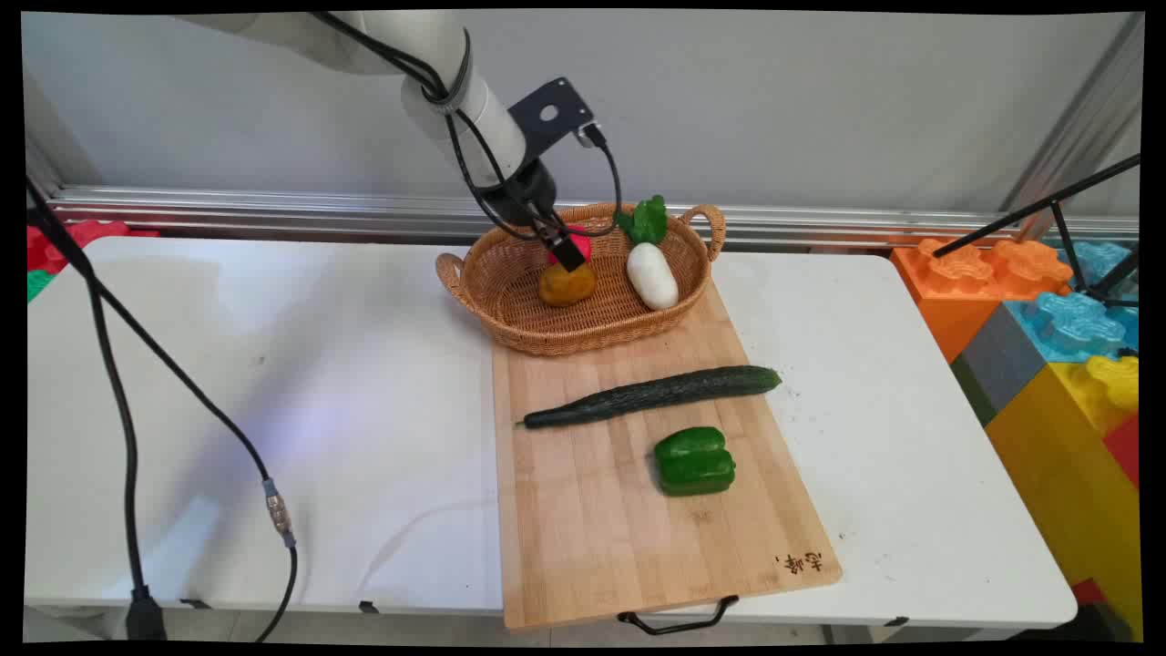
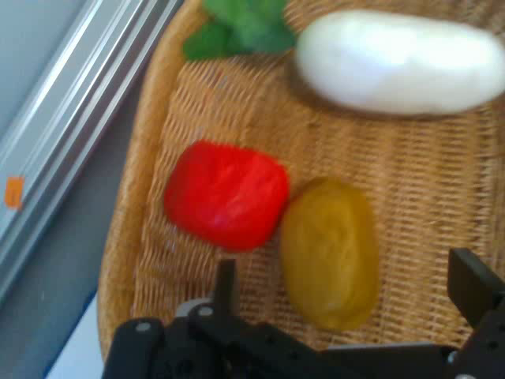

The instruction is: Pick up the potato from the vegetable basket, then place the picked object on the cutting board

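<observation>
My gripper (image 1: 568,253) reaches into the wicker basket (image 1: 519,314) at the back of the wooden cutting board (image 1: 601,510). It is open, its fingers (image 2: 226,283) either side of a yellow-brown potato (image 2: 330,251) and not touching it. A red pepper (image 2: 227,194) lies just beside the potato, towards the basket's rim. A white radish (image 2: 398,61) with green leaves (image 2: 237,24) lies further along the basket. In the main view the potato (image 1: 567,285) sits under the gripper, with the red pepper (image 1: 579,242) partly hidden behind it and the radish (image 1: 652,274) to the right.
A long cucumber (image 1: 651,395) and a green bell pepper (image 1: 694,461) lie on the board in front of the basket. Big coloured blocks (image 1: 1057,337) stand off the table's right end. A black cable (image 1: 127,383) hangs over the table's left part.
</observation>
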You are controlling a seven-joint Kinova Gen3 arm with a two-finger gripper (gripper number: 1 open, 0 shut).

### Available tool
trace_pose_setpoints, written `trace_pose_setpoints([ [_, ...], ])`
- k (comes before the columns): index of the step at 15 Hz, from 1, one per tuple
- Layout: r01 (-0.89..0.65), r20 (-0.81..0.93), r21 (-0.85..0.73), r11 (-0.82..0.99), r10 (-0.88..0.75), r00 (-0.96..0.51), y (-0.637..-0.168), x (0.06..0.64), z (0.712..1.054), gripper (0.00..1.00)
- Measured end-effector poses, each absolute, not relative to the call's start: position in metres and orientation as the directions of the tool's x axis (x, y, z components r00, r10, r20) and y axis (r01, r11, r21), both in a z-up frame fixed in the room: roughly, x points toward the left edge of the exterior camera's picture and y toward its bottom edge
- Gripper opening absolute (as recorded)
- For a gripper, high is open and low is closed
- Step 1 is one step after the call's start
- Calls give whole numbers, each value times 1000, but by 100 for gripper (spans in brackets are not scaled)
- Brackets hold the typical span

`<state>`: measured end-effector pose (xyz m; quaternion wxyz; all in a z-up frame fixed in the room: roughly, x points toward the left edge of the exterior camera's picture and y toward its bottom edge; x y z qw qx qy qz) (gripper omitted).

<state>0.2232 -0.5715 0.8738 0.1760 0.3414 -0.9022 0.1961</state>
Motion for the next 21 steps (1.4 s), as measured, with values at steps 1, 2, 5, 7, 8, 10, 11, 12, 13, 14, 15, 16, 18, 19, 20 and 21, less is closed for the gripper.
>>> trace_pose_setpoints([
  [1, -706, 451, -223, 673, -571, -687, -575, 227, 869, 100],
  [2, -727, 450, -205, 655, -597, -665, -579, 230, 862, 100],
  [5, -772, 444, -131, 622, -659, -607, -589, 232, 837, 100],
  [7, -786, 442, -90, 612, -683, -582, -596, 231, 823, 100],
  [8, -791, 441, -69, 608, -693, -570, -600, 231, 815, 100],
  [10, -795, 444, -44, 605, -701, -558, -606, 230, 807, 100],
  [11, -795, 445, -36, 606, -702, -555, -608, 230, 805, 100],
  [12, -793, 448, -31, 608, -701, -555, -611, 229, 804, 100],
  [13, -790, 452, -30, 613, -696, -558, -614, 229, 804, 0],
  [14, -786, 455, -32, 617, -691, -561, -616, 228, 806, 0],
  [15, -783, 456, -36, 620, -687, -565, -617, 228, 808, 0],
  [16, -782, 457, -39, 622, -685, -568, -618, 229, 811, 0],
  [18, -778, 455, -48, 626, -680, -575, -618, 231, 818, 0],
  [19, -776, 452, -54, 629, -678, -580, -616, 232, 823, 0],
  [20, -774, 450, -58, 630, -676, -584, -615, 233, 827, 0],
  [21, -772, 446, -63, 633, -674, -589, -612, 233, 834, 0],
])
